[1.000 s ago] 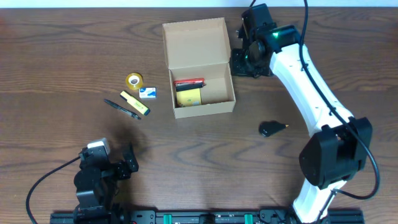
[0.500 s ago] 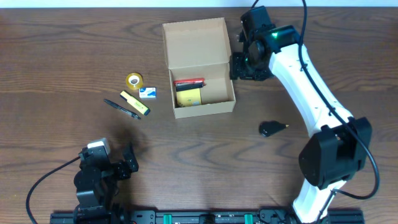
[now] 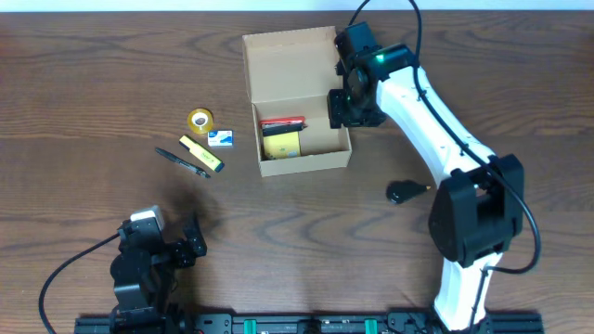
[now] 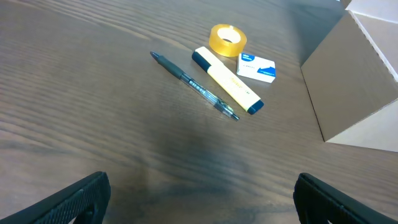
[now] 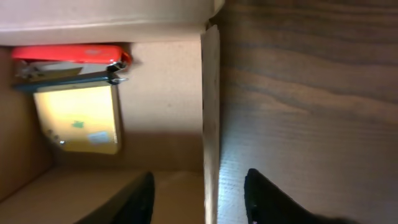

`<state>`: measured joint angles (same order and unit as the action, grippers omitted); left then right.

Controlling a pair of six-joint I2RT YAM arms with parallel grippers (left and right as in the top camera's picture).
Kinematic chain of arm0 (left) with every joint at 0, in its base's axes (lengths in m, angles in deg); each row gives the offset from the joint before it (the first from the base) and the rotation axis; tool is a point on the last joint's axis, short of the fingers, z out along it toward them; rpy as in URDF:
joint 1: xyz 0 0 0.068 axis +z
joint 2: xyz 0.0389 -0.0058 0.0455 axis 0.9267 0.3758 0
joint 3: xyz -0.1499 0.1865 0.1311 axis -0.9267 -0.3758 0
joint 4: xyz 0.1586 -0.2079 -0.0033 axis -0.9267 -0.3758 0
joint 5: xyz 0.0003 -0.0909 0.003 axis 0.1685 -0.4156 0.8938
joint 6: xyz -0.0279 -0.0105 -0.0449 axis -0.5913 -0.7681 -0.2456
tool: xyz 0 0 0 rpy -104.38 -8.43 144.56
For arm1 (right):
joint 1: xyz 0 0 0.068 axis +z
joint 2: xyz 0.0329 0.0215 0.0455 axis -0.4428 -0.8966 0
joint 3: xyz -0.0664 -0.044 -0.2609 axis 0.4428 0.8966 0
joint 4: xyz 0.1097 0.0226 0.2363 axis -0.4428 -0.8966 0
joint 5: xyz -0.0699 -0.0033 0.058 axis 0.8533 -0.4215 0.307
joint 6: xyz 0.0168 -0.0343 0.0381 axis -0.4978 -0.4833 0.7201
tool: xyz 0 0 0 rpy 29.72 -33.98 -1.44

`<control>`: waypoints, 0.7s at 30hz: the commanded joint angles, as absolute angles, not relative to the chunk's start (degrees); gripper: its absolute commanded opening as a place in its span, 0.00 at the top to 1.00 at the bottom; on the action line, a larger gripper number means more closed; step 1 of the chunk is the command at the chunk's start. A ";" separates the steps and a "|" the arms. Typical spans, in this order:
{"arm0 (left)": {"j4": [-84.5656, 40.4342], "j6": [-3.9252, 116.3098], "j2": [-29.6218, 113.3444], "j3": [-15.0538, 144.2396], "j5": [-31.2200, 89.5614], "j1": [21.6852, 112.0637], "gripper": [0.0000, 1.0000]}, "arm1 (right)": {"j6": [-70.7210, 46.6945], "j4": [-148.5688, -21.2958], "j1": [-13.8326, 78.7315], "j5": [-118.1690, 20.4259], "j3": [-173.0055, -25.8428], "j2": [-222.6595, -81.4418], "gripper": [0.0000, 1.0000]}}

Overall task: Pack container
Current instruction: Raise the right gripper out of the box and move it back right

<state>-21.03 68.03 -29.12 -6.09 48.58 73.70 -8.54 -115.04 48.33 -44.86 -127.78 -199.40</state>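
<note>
The container (image 3: 306,165) is an open tan cardboard box with its flap lid (image 3: 290,65) folded back. Inside lie a red item (image 3: 282,122) and a yellow pad (image 3: 282,143); both also show in the right wrist view, the red item (image 5: 68,53) above the yellow pad (image 5: 78,118). My right gripper (image 3: 342,109) is open, and its fingers (image 5: 200,186) straddle the container's right wall (image 5: 210,93), one inside and one outside. My left gripper (image 3: 190,239) is open and empty (image 4: 199,186) low at the front left, far from the container.
Left of the container lie a tape roll (image 3: 200,120), a yellow highlighter (image 3: 201,153), a dark pen (image 3: 182,162) and a small white and blue packet (image 3: 220,138). A small black object (image 3: 405,191) lies to the container's front right.
My right gripper has moved left from beside the container to over its right wall. The left arm and the loose items have not moved.
</note>
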 commanded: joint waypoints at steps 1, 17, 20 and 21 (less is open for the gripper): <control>-21.03 68.03 -29.51 -6.49 48.36 73.46 0.05 | -9.04 -114.58 48.68 -43.64 -127.85 -201.13 0.62; -21.03 68.05 -29.51 -6.49 48.36 73.46 0.05 | -7.40 -115.37 48.87 -44.38 -127.85 -201.87 0.98; -21.03 68.03 -29.51 -6.49 48.36 73.46 0.05 | -6.42 -116.59 48.87 -45.04 -127.85 -201.87 0.99; -21.03 68.03 -29.51 -6.49 48.36 73.46 0.05 | -6.40 -117.01 48.87 -45.58 -127.85 -201.87 0.99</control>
